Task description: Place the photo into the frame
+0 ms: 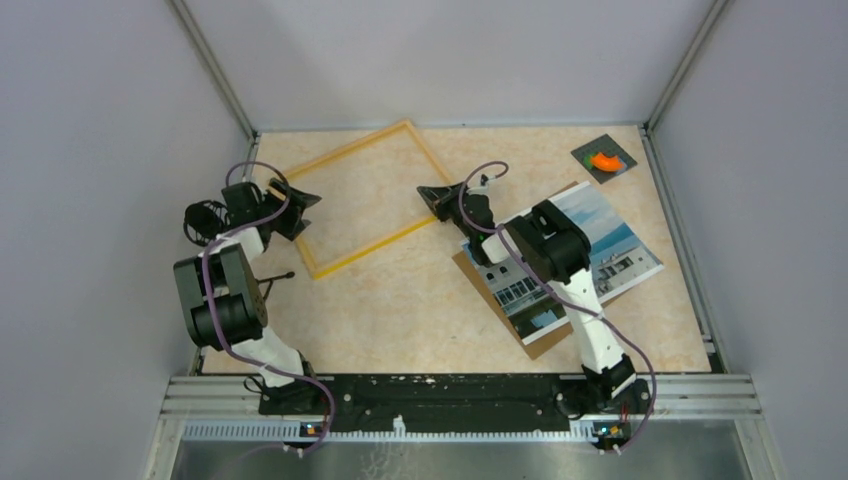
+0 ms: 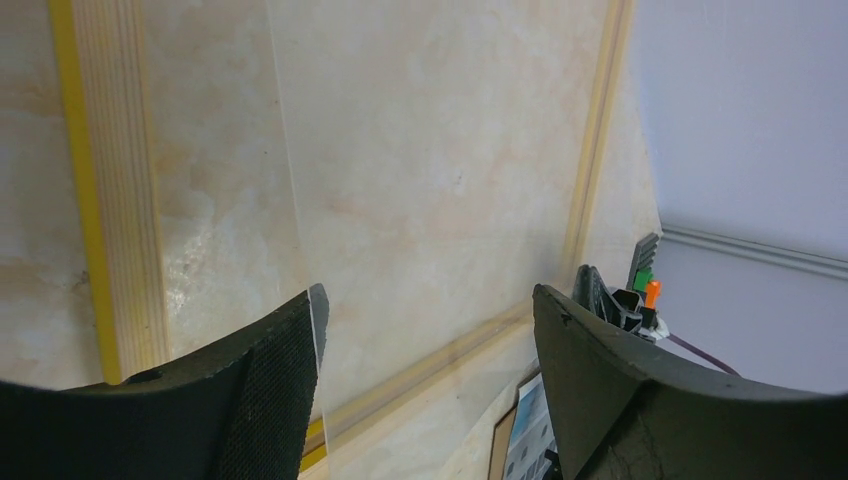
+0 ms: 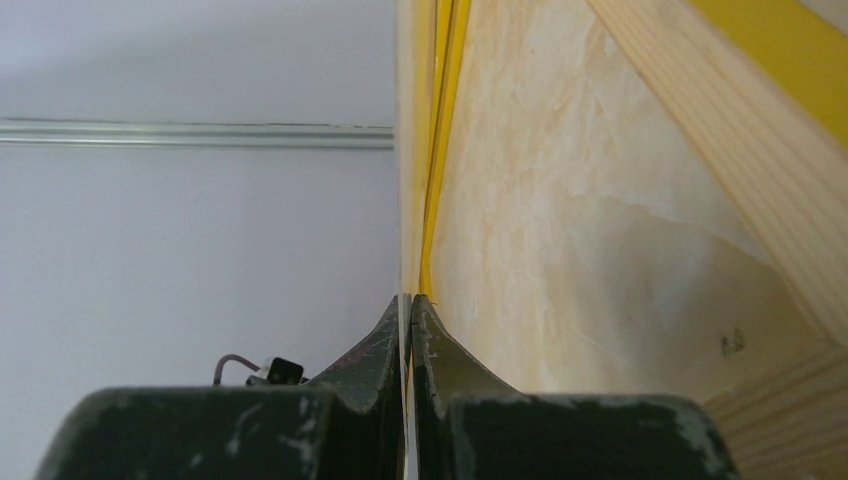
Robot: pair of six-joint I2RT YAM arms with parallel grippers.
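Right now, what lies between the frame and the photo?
Top view: the right gripper, its forearm and an edge of the brown board lie between the frame and the photo; otherwise bare tabletop.

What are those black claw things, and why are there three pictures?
Those are the fingers of two robot arms bolted to a table. One picture looks down from above. The other two come from little cameras on each wrist, so you see that arm's own fingers up close.

On the table lie a yellow frame, a photo of a white building resting on a brown board, and a small dark pad with something orange on it.

The right gripper is pinched shut on what looks like a thin clear sheet by the frame. The left gripper is open and holds nothing.
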